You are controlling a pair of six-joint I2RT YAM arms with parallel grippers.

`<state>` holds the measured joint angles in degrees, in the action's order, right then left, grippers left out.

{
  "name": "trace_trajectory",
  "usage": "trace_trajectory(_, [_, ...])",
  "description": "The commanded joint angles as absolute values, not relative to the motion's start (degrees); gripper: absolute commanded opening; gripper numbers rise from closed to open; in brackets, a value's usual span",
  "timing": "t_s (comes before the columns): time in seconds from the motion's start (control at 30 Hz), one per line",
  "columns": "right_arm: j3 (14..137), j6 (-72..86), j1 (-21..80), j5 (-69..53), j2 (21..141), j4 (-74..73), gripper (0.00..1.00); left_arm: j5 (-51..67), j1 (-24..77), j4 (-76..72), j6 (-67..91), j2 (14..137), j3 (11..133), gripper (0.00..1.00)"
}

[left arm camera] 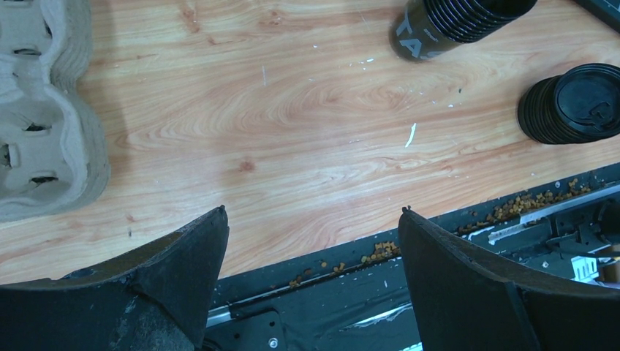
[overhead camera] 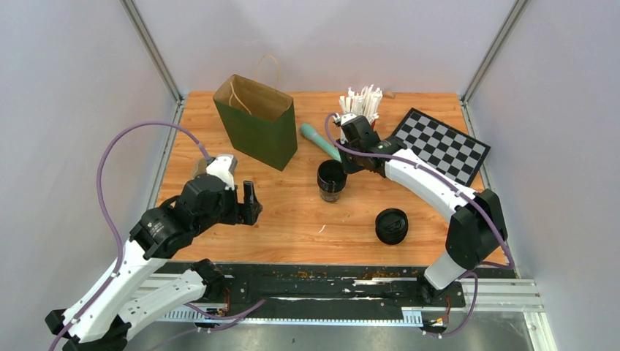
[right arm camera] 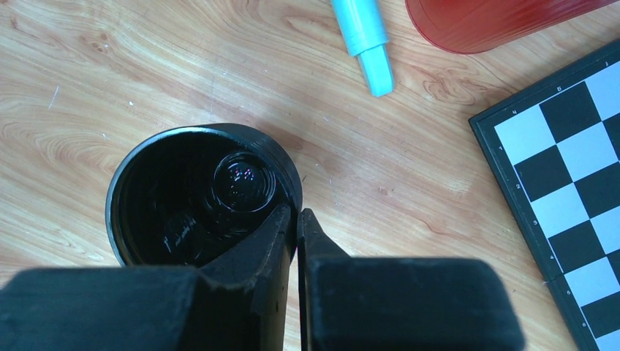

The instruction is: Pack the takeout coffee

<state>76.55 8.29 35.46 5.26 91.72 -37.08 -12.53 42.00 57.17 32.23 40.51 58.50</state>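
Right gripper clamped across black cup rim; left gripper wide apart, empty.

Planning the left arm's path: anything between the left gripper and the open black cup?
No. The top external view shows only bare tabletop between the left gripper and the open cup. The left wrist view agrees, adding a tiny white fleck.
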Motion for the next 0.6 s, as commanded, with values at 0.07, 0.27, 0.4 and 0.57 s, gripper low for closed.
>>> trace_trajectory(0.07, [79.2, 7.3, 35.6, 6.5, 89.9, -35.6, 0.07, -12.4, 42.2, 54.5, 32.5, 41.2, 58.2, 0.93])
trace_trajectory(0.27, [79.5, 8.1, 35.5, 6.0, 88.0, -35.6, 0.08, -12.4, 42.2, 54.7, 32.6, 41.0, 58.4, 0.93])
trace_trajectory(0.4, [79.2, 8.4, 35.6, 5.4, 86.7, -34.7, 0.07, -12.2, 42.2, 54.4, 32.9, 41.1, 58.3, 0.93])
trace_trajectory(0.57, [78.4, 7.9, 35.5, 5.7, 86.5, -33.9, 0.08, -11.8, 42.2, 54.2, 33.1, 41.4, 58.4, 0.93])
